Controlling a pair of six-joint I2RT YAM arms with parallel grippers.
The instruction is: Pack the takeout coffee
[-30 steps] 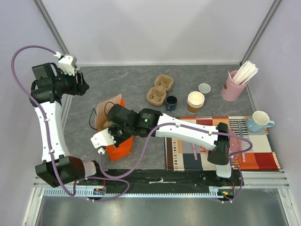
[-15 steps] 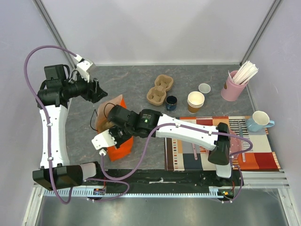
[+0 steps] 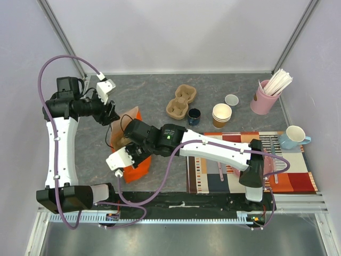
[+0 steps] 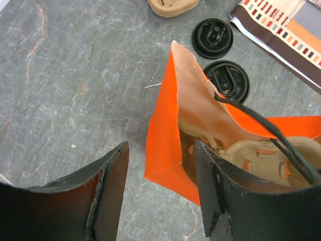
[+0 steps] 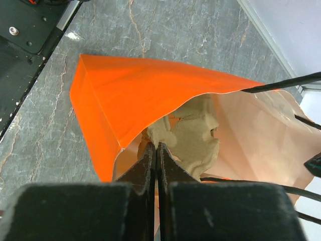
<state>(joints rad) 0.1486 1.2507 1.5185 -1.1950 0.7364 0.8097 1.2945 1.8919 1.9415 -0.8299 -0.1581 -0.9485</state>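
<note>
While the takeout coffee [image 3: 194, 116] is sitting on the counter [image 3: 149, 90] beside the cardboard carrier [image 3: 181, 101], well outside the orange bag [image 3: 136, 169], the left jaws are hovering at the bag's rim. Seen from the left wrist, they are standing apart, gripping nothing. Seen from the right wrist, the right jaws are pressing fully together inside the bag's mouth.

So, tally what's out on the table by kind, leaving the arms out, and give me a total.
Orange bag: 1
Pulp carriers: 2, one inside the bag
Lidded coffee: 1
Second black lid: 1
Cup stack: 1
Small pale lid: 1
Pink holder with sticks: 1
Blue mug: 1
Striped mat: 1
Pink plate: 1
Cutlery: 2
Total: 13
</note>
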